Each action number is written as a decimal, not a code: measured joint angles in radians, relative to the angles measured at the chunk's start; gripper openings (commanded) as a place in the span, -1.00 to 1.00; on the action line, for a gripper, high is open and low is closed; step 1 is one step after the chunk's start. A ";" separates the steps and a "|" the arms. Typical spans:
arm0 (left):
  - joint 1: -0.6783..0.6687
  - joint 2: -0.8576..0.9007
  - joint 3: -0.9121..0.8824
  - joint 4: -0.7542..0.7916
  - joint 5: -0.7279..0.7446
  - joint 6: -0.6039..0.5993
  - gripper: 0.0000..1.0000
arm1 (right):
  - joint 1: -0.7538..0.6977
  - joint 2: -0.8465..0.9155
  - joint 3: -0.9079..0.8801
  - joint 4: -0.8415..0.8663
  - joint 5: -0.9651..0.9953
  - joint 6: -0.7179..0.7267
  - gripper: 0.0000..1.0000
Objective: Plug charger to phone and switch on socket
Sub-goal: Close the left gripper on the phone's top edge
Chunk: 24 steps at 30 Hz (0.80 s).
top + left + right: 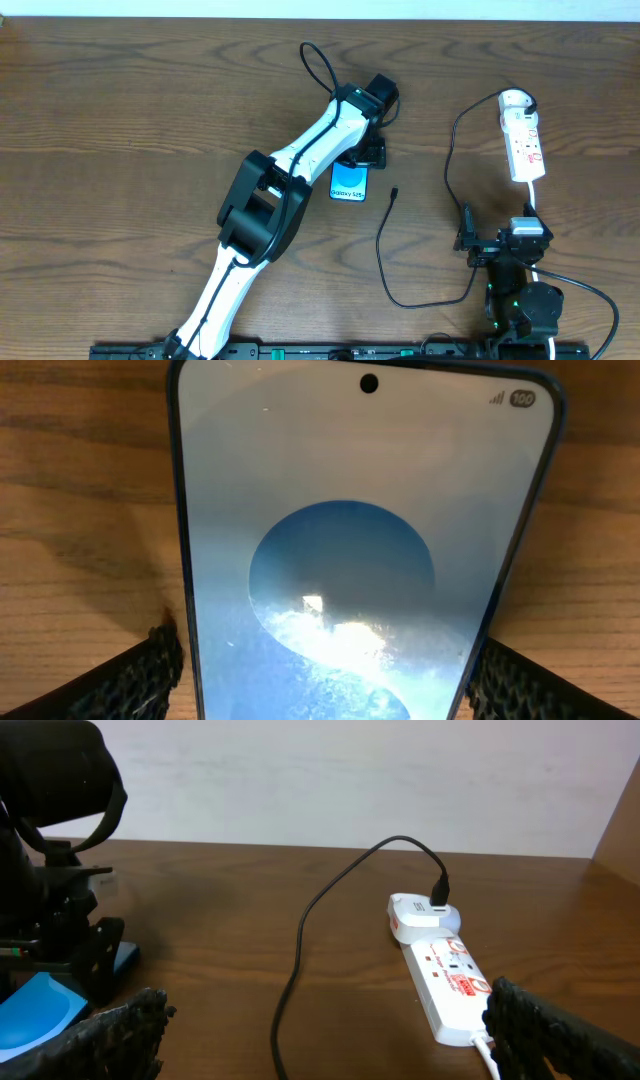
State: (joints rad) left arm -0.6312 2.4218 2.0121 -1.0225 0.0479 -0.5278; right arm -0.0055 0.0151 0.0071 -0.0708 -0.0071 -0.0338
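**Left gripper** [322,665]: the fingers are standing apart, one on either side of the phone [348,182] and just beside its long edges. I cannot tell whether the pads are pressing yet.

**Right gripper** [325,1010]: the jaws are gaping wide and carrying nothing. It is held well up near the front of the table [120,120], facing the socket [524,145].

**Positions:**
- The phone is lying flat mid-table with its blue screen up.
- The charger [384,262] is trailing from the socket's round end and looping forward.
- Its plug tip [394,192] is resting near the phone's right side, apart from it and not inserted.

**Step in hand (my reading):** the left arm is pinning the phone so the right can bring the tip in.

**To do it well:**
- Squeeze the long edges squarely, without tilting the phone.
- Leave the port end uncovered. I cannot make out which end that is.
- Pick the cable up right behind the tip so it is not flopping.

**Count:**
- One phone.
- One charger with one free tip.
- One socket strip. Its switches are too small to count.
- Two grippers.
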 measured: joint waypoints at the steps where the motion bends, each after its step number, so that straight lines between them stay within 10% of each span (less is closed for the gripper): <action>1: 0.000 0.000 0.000 -0.001 0.000 0.000 0.80 | 0.000 0.000 0.000 0.000 0.000 0.000 0.98; 24: 0.000 0.002 0.005 -0.020 0.006 0.000 0.65 | 0.000 0.000 0.000 0.000 0.000 0.000 0.99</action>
State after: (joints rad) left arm -0.6312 2.4237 2.0171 -1.0424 0.0536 -0.5282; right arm -0.0055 0.0151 0.0071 -0.0708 -0.0071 -0.0338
